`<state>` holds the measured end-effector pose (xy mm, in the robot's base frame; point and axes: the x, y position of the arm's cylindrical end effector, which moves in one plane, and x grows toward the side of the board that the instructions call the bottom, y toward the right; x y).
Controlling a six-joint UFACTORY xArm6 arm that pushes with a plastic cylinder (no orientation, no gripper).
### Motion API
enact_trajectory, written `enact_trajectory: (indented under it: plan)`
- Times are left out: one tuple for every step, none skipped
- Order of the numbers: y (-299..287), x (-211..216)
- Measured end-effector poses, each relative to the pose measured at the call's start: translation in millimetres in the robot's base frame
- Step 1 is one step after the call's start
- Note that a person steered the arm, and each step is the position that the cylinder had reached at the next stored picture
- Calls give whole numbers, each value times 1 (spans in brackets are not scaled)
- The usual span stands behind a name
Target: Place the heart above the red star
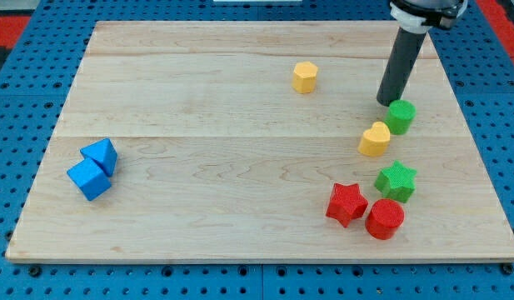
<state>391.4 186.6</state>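
Note:
A yellow heart (pixel 375 139) lies at the board's right, above and a little right of the red star (pixel 346 203). A green round block (pixel 401 116) touches the heart's upper right side. My tip (pixel 386 102) rests on the board just up-left of the green round block, and above the yellow heart with a small gap between them. The rod rises toward the view's top right.
A green star (pixel 396 180) and a red cylinder (pixel 385 218) sit right of the red star. A yellow hexagon (pixel 305 77) lies near the top centre. Two blue blocks (pixel 93 168) touch at the left. The wooden board (pixel 240 150) lies on a blue pegboard.

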Motion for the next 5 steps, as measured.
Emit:
enact_trajectory:
  plan:
    - [-1,44]
    - [-40,49]
    - [-68,65]
    - [-75,58]
    - [-133,51]
